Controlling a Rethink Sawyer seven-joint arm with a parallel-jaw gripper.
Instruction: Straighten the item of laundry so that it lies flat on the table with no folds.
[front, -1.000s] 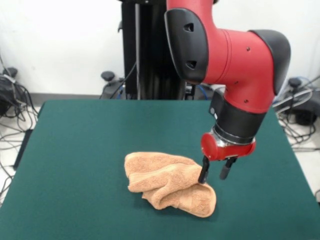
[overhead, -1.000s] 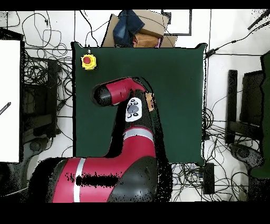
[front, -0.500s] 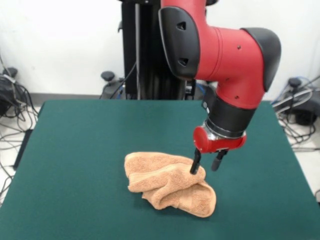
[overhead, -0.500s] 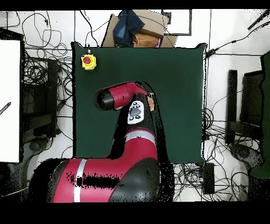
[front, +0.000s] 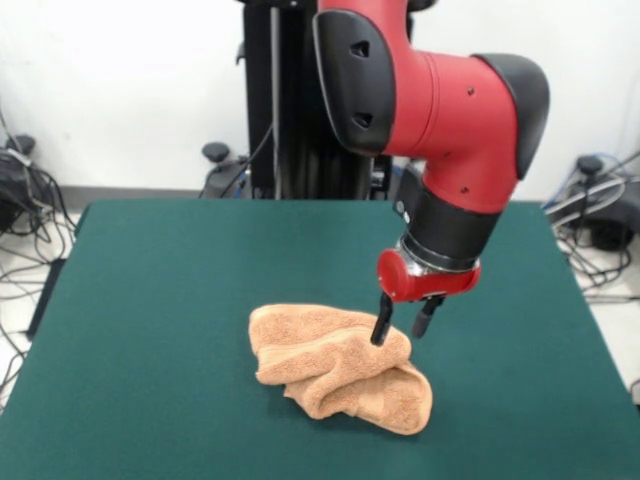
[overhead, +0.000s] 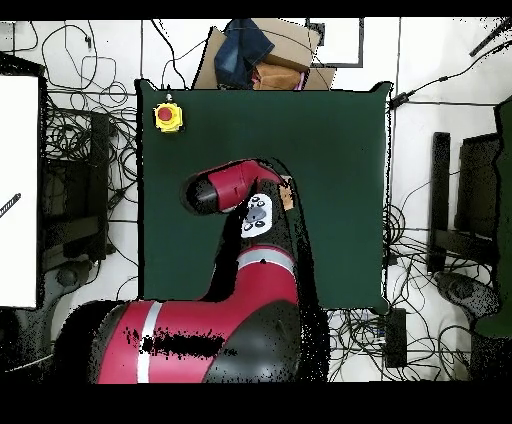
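Note:
The peach-orange towel (front: 335, 365) lies crumpled and folded over itself near the front middle of the dark green table (front: 180, 290). My gripper (front: 401, 326) hangs open just above the towel's right upper edge, with its left finger (front: 381, 328) at the cloth's fold and the right finger over bare table. It holds nothing. In the overhead view the arm (overhead: 235, 190) covers nearly all of the towel; only a small peach sliver (overhead: 287, 194) shows beside it.
A yellow box with a red button (overhead: 168, 117) sits at the table's far left corner in the overhead view. A cardboard box with dark cloth (overhead: 255, 55) stands beyond the table's far edge. Cables lie on the floor around the table.
The gripper has moved left and slightly toward the robot's side, from beside the towel's lower right lobe to its upper right edge. The towel has not moved.

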